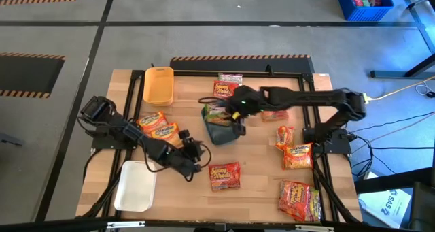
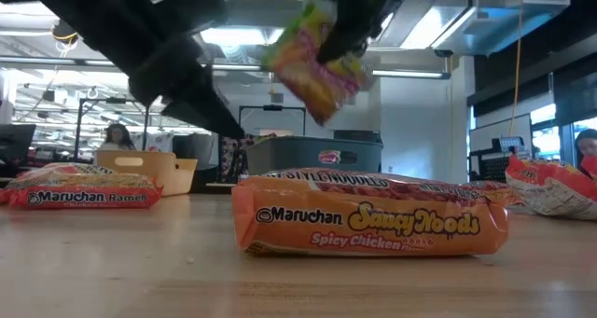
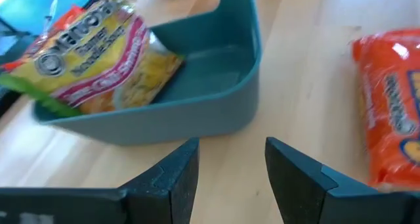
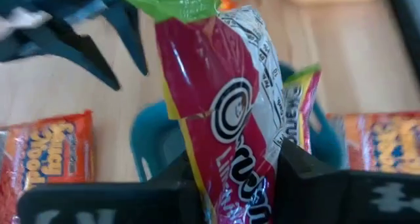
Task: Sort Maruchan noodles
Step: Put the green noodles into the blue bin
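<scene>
My right gripper (image 4: 233,168) is shut on a green-edged Maruchan packet (image 4: 223,86), held in the air over the blue-grey tray (image 1: 221,135). In the low view this packet (image 2: 312,66) hangs tilted above the table. A second green-edged packet (image 3: 92,53) lies slanted in the tray, leaning on its wall. My left gripper (image 3: 231,155) stands open low over the table, just near of the tray (image 3: 216,112), with nothing between its fingers. An orange Saucy Noods packet (image 1: 224,175) lies flat to its right. My right gripper pinches the packet between its two fingers, across its red-and-white printed face (image 4: 233,178) toward one end. The fingers slant down from the table's right side. The green-edged end (image 4: 177,4) sticks out past the fingertips, and the packet is lifted clear of the tray.
A yellow tray (image 1: 158,84) stands at the far left and a white tray (image 1: 134,186) at the near left. Orange packets (image 1: 160,126) lie by the left arm. More packets lie at the far middle (image 1: 228,86) and along the right side (image 1: 297,157).
</scene>
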